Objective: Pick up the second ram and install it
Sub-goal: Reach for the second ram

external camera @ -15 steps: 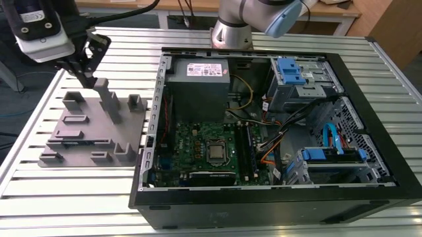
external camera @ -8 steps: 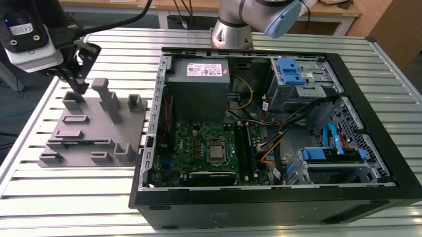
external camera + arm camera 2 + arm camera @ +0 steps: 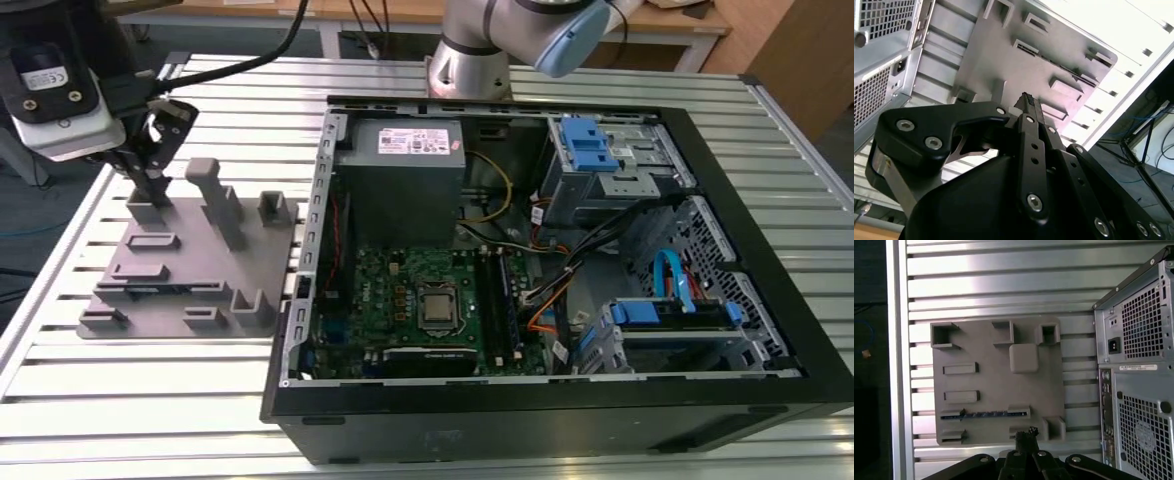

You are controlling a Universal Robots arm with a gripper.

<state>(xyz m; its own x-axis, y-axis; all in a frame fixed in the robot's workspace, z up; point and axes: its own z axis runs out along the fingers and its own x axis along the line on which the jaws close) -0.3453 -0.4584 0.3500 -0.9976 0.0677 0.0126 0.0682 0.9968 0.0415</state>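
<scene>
One stick, the second ram (image 3: 985, 414), lies slotted in the grey fixture (image 3: 994, 385); we judge pick-up pending, fingers (image 3: 1026, 440) pressed together above, must spread first.

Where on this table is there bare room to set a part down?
Bare table slats lie on the near side of the grey fixture block in the exterior view, and on its far side towards the arm's base. Crowded: the block's posts and slots, with the hand over them, and inside the computer case.
</scene>
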